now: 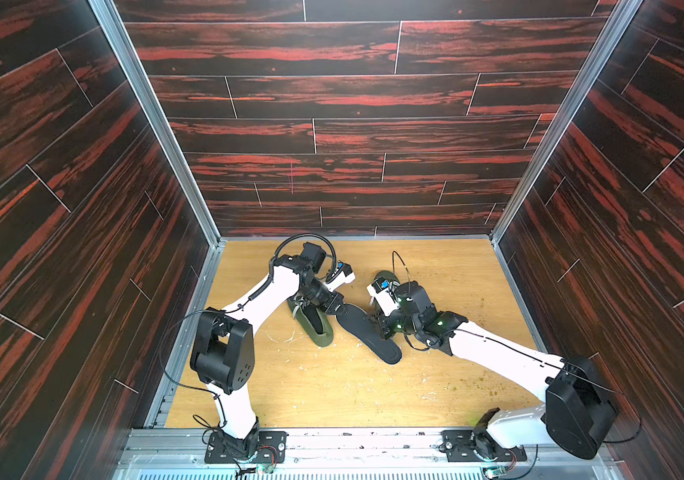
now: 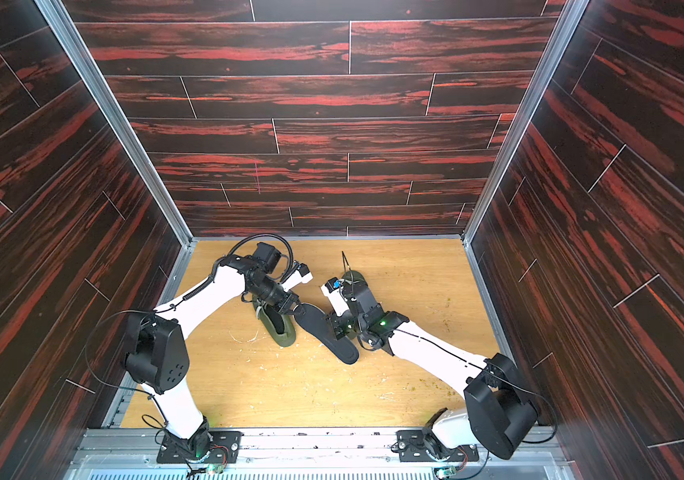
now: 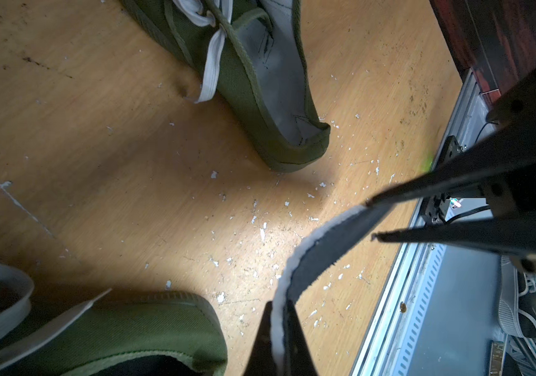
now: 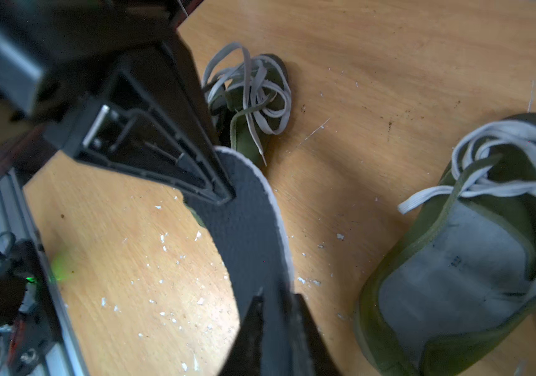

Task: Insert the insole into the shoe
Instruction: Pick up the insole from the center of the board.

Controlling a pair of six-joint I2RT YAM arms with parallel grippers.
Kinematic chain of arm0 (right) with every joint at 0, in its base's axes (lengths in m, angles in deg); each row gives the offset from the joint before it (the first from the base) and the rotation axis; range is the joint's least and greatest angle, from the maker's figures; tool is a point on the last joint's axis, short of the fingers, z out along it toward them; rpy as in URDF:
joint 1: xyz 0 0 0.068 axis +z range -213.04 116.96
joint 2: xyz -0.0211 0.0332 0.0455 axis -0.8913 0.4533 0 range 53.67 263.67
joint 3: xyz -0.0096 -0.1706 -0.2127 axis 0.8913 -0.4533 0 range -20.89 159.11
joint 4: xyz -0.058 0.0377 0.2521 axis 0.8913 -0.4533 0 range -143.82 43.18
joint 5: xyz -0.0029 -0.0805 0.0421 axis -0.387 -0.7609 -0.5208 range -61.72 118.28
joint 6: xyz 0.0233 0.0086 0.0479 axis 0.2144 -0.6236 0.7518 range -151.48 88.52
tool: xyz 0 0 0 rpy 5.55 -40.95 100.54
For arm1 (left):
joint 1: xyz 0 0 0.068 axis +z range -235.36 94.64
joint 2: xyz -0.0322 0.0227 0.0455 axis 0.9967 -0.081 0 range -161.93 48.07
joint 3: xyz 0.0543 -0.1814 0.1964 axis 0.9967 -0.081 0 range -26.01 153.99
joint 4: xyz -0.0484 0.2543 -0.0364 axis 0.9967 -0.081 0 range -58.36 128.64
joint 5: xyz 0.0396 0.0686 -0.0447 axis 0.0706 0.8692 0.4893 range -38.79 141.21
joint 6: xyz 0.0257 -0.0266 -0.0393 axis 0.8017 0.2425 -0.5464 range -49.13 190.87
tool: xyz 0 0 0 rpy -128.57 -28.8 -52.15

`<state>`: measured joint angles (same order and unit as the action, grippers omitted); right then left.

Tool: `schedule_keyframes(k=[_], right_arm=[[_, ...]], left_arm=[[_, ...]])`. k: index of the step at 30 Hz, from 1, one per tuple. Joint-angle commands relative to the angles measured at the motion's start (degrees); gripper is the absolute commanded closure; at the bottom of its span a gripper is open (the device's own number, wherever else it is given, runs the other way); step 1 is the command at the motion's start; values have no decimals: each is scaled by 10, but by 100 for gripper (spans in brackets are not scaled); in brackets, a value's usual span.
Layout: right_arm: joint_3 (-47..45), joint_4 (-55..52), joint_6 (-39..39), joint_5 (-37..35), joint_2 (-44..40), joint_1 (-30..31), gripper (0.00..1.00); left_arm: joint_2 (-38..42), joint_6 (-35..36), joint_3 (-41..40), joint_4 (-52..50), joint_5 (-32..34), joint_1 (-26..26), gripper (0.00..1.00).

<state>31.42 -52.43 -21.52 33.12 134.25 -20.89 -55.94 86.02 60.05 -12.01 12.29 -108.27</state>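
The black insole [image 1: 367,334] with a white rim lies slanted at mid-table, also seen in a top view [image 2: 326,332]. My left gripper [image 3: 279,314] is shut on its edge at the far end [image 1: 338,309]. My right gripper [image 4: 276,298] straddles the insole's [image 4: 247,234] other part with its jaws apart. In the left wrist view its fingers [image 3: 400,195] stand open around the insole's tip. One green shoe [image 1: 315,328], dark inside, sits beside the left gripper. A second green shoe [image 4: 455,260], grey inside with loose white laces, lies under the right wrist [image 1: 384,277].
The wooden tabletop [image 1: 332,386] is flecked with white scraps. Dark panelled walls close in three sides. A metal rail [image 1: 332,440] with both arm bases runs along the front edge.
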Motion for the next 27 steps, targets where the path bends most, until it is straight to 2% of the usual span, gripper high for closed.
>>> schedule_keyframes(k=[1, 3, 4, 5, 6, 9, 11, 14, 18, 22, 27], right_arm=[[-3, -7, -32, 23, -3, -13, 49], [-13, -9, -57, 37, -13, -18, 36], [-15, -13, -65, 40, -16, -20, 24], [-17, -17, -79, 45, -19, -20, 5], [-19, -19, -90, 48, -21, -21, 2], [-41, 8, -108, 43, -27, -19, 2], [-75, 57, -119, 16, -41, -15, 2], [-123, 131, -145, -42, -58, -5, 2], [-149, 200, -210, -124, -46, 24, 2], [-146, 231, -233, -135, -34, 29, 2], [-132, 232, -245, -126, -27, 29, 2]], left_arm=[[23, -3, 22, -30, -17, 2, 100], [23, -6, 32, -42, -30, 2, 100], [23, -6, 35, -49, -35, 2, 100], [23, -13, 37, -52, -39, 2, 100], [23, -26, 40, -50, -38, 2, 100], [22, -62, 58, -50, -43, 2, 100], [23, -78, 67, -57, -58, 3, 99], [28, -125, 70, -34, -61, 3, 98], [33, -145, 76, -35, -94, 3, 98], [41, -133, 74, -50, -98, 3, 99], [52, -50, 82, -118, -81, 0, 98]])
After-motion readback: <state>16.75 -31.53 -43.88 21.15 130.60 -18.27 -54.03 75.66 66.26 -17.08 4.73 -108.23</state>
